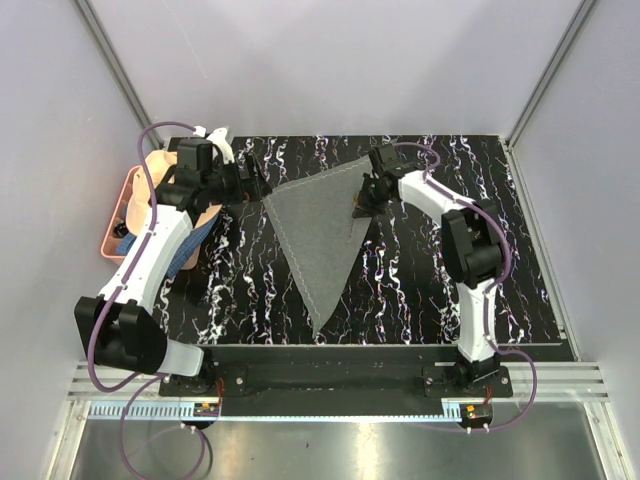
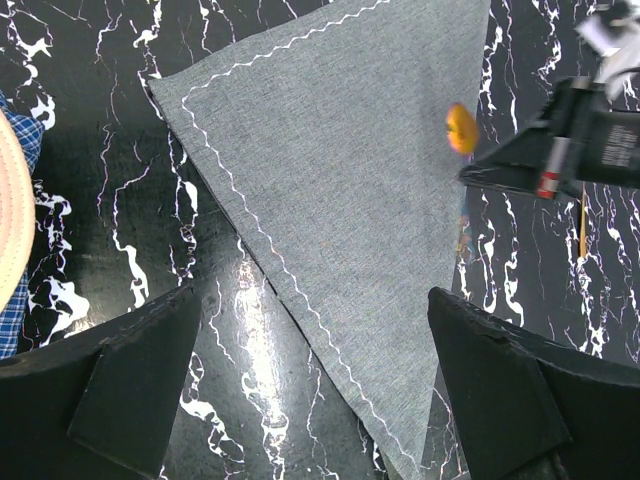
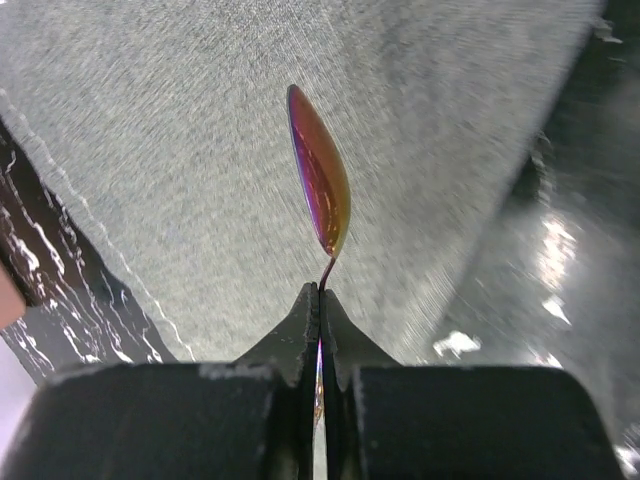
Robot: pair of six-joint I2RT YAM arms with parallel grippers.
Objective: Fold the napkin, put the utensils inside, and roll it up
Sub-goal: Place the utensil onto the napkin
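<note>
The napkin (image 1: 320, 235) lies flat on the table (image 1: 420, 290), already folded to a triangle. Its long axis goes from 12 to 6 o'clock in the top view, with the sharp tip at 6 o'clock.

The right gripper (image 1: 362, 200) is the nearer one for the coming move. It stands over the upper right edge of the cloth, and its fingers are pressed together on the thin handle of the spoon (image 3: 320, 170). In the right wrist view the spoon points to 12 o'clock from the fingers, with its bowl over the grey cloth. It cannot be told if the bowl touches the cloth.

The right arm reaches forward and bends toward 10 o'clock, with the wrist tipped down.

The left gripper (image 1: 255, 185) hovers near the 10 o'clock corner of the napkin, with its fingers spread wide and nothing between them.
</note>
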